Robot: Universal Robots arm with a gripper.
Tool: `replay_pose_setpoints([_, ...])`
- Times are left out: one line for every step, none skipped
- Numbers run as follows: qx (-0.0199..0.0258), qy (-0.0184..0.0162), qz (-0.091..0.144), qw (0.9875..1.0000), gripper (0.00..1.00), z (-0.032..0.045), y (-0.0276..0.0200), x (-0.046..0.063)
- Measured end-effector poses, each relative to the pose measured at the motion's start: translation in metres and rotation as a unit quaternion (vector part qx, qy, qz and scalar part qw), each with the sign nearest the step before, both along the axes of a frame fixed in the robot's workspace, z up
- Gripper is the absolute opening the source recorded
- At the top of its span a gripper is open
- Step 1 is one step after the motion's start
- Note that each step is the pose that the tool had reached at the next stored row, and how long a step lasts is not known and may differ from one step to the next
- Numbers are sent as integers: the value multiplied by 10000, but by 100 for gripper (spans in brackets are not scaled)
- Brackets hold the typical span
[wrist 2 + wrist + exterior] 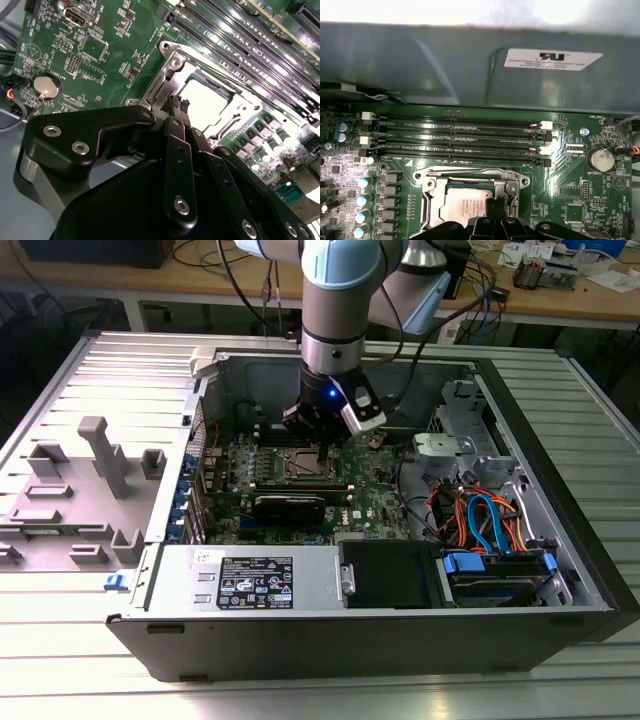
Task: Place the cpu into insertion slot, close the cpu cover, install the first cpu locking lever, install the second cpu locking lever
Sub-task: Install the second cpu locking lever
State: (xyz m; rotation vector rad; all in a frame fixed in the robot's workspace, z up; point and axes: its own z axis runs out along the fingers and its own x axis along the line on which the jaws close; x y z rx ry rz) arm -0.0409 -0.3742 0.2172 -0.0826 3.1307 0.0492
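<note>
Gripper (178, 107) sits low inside the open computer case (560, 540), its black fingertips (495, 206) pressed together at the edge of the insertion slot (303, 466). Nothing visible is held between them; the tips look to meet the metal at the socket's side, though actual contact cannot be confirmed.

Room around the socket: four long black memory slots (460, 140) run just beside one edge, a row of small capacitors (364, 200) lines another, and a grey case wall (445, 65) rises beyond the memory slots. In the exterior view, a long black card (290, 506) lies near the socket on the side toward the camera.

One cpu (465, 207) lies seated in the socket, flat, with a pale silver-grey top. One cpu cover (165, 75), a silver frame with cut-out middle, lies down around it, so the chip shows through the opening. One round coin battery (601, 159) stands apart on the green motherboard (95, 45).
</note>
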Motion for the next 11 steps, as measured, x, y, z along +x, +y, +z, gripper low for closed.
replay_pose_setpoints([0, 0, 0, 10000, 11, 13, 0, 0])
replay_pose_setpoints([0, 0, 0, 10000, 11, 18, -1, 0])
replay_pose_setpoints([1, 0, 1, 10000, 11, 18, -1, 7])
replay_pose_setpoints([1, 3, 1, 10000, 11, 18, -2, 22])
replay_pose_setpoints([0, 15, 0, 10000, 11, 19, -4, 52])
replay_pose_setpoints([0, 24, 1, 10000, 11, 20, -5, 66])
replay_pose_setpoints([0, 30, 1, 10000, 11, 20, -8, 74])
replay_pose_setpoints([-1, 32, 0, 10000, 11, 23, -11, 75])
replay_pose_setpoints([-1, 32, 0, 10000, 11, 33, -14, 74])
replay_pose_setpoints([0, 32, 0, 10000, 11, 60, -18, 74])
replay_pose_setpoints([0, 32, -2, 10000, 11, 70, -19, 75])
